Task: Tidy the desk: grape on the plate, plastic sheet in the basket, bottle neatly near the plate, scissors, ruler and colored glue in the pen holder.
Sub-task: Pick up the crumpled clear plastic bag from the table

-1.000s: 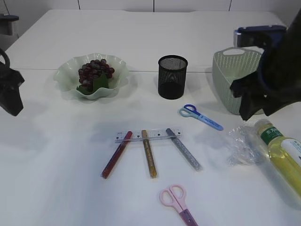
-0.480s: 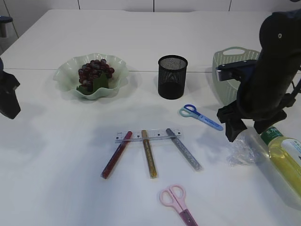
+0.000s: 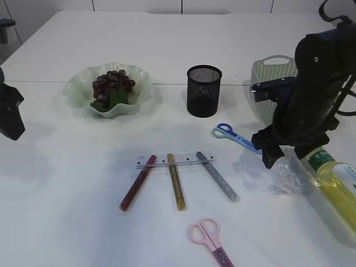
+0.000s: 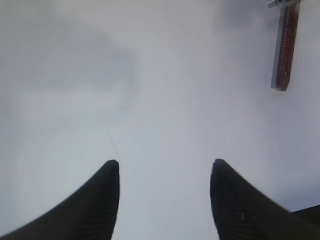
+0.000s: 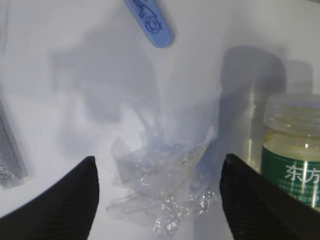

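White tabletop (image 3: pixel 67 183), and your right gripper (image 5: pixel 159 200) hangs spread wide right over the crumpled sheet (image 5: pixel 160 197), lined up to grab it for the basket (image 3: pixel 267 83). Left gripper (image 4: pixel 165 172) is spread too, holding nothing. Count: one bottle (image 3: pixel 336 183), two scissors, one ruler (image 3: pixel 183 159), three glue sticks.

The plastic sheet (image 5: pixel 165 197) looked clear, crinkled and glossy; the pen holder (image 3: pixel 204 90) was black wire mesh; the table (image 3: pixel 72 183) was smooth, matt white.

Open left end effector (image 4: pixel 165 200) over white table (image 4: pixel 165 90), red glue stick (image 4: pixel 285 47)
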`<state>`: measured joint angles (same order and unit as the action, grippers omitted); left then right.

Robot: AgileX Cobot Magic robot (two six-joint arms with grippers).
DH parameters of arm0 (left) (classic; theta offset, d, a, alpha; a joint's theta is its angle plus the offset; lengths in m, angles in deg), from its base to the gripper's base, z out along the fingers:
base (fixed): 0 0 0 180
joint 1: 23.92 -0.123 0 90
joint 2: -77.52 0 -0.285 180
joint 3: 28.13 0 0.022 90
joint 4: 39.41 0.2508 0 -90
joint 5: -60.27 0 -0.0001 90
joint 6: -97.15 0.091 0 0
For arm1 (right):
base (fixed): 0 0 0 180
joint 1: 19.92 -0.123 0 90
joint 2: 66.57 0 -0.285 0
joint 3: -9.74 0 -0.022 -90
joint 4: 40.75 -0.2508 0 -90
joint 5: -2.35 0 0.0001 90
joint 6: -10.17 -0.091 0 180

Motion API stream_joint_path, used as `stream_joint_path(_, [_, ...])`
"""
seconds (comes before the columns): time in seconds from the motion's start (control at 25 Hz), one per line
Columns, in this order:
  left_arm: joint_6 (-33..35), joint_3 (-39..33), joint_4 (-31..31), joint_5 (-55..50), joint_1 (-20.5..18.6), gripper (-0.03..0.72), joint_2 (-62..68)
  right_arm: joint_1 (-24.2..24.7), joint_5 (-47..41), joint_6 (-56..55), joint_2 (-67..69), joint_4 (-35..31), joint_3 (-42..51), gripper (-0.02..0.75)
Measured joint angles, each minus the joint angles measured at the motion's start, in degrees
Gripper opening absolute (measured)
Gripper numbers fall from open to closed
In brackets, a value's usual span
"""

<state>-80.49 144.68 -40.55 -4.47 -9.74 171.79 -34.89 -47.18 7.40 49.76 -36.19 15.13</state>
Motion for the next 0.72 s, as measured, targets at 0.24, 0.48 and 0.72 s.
stream_joint_path(0.24, [0.09, 0.0, 0.0, 0.09, 0.0, 0.42, 0.0, 0.0, 0.61, -0.34, 2.61, 0.15, 0.0, 0.585])
stream_joint_path(0.48, [0.23, 0.0, 0.0, 0.59, 0.0, 0.415, 0.0, 0.0, 0.75, -0.46, 2.86, 0.15, 0.0, 0.515])
stream_joint_path(0.72, [0.23, 0.0, -0.51, 1.08, 0.0, 0.414, 0.0, 0.0, 0.88, -0.46, 2.88, 0.15, 0.0, 0.353])
